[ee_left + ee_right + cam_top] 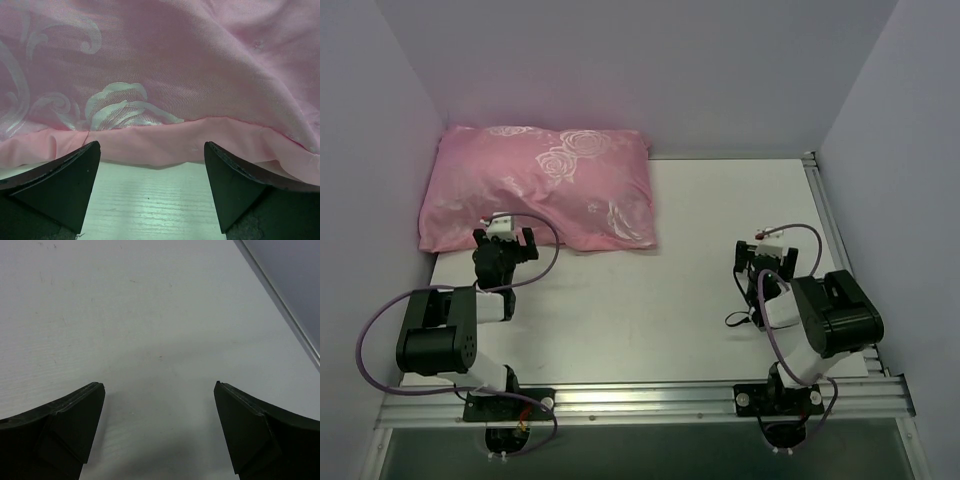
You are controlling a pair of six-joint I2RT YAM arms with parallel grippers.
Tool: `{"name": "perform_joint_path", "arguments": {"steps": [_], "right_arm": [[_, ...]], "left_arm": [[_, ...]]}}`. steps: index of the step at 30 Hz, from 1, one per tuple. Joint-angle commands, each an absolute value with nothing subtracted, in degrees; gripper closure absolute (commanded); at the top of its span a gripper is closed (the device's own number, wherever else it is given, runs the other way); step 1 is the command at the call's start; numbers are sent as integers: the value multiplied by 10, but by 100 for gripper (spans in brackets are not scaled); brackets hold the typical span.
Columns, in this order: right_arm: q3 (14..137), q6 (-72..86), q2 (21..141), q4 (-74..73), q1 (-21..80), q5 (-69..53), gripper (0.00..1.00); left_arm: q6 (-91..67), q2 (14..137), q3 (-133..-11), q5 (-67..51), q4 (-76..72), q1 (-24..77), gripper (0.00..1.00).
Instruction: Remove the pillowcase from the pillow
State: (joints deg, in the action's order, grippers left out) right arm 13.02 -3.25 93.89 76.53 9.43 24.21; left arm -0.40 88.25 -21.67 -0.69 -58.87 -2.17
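The pink rose-patterned pillowcase (540, 190) lies stuffed and plump at the back left of the table; the white pillow is hidden inside it. My left gripper (504, 243) is open, just at the pillowcase's near hem. In the left wrist view the hem (165, 142) runs across right in front of my open left gripper (152, 150), with bare table between the fingers. My right gripper (766, 257) is open and empty over bare table at the right, far from the pillowcase; it shows the same way in the right wrist view (160, 390).
The white table (720, 260) is enclosed by grey walls at the back and sides. A metal rail (650, 400) runs along the near edge, and another rail (280, 305) runs along the right edge.
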Motion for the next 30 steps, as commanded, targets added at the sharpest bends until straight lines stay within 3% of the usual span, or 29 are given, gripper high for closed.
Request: {"name": "perform_joint_path", "arguments": {"steps": [1, 3, 5, 7, 10, 12, 13, 15, 16, 17, 20, 22, 27, 30], "right_arm": [[127, -41, 847, 900, 102, 252, 1], [182, -40, 786, 784, 108, 240, 1], [252, 44, 727, 554, 98, 200, 0], [355, 60, 724, 395, 94, 97, 1], [458, 71, 762, 276, 105, -59, 19], [503, 89, 786, 197, 122, -81, 20], [540, 89, 807, 173, 132, -88, 20], [562, 91, 825, 136, 173, -97, 20], [578, 91, 844, 129, 186, -96, 20], [584, 93, 853, 125, 201, -98, 20], [615, 117, 908, 129, 260, -107, 20], [638, 139, 963, 130, 277, -102, 18], [707, 206, 1076, 154, 288, -145, 11], [737, 228, 1145, 151, 292, -177, 21]], "left_arm": [[-4, 880, -226, -15, -602, -18, 6], [-4, 879, -226, -16, -602, -19, 6], [-4, 880, -226, -15, -602, -18, 6], [-4, 880, -227, -15, -602, -19, 6], [10, 861, -229, -71, -592, -25, 6], [19, 806, -273, -117, -487, -33, 6], [15, 794, -302, -127, -437, -42, 6], [73, 796, -396, -199, -169, -72, 6], [93, 807, -500, -212, -80, -78, 6], [113, 816, -540, -227, 72, -88, 2], [154, 798, -614, -375, 246, -148, 0], [177, 774, -620, -395, 299, -175, 0], [237, 746, -635, -303, 438, -205, 2], [265, 744, -630, -305, 476, -228, 4]]}}
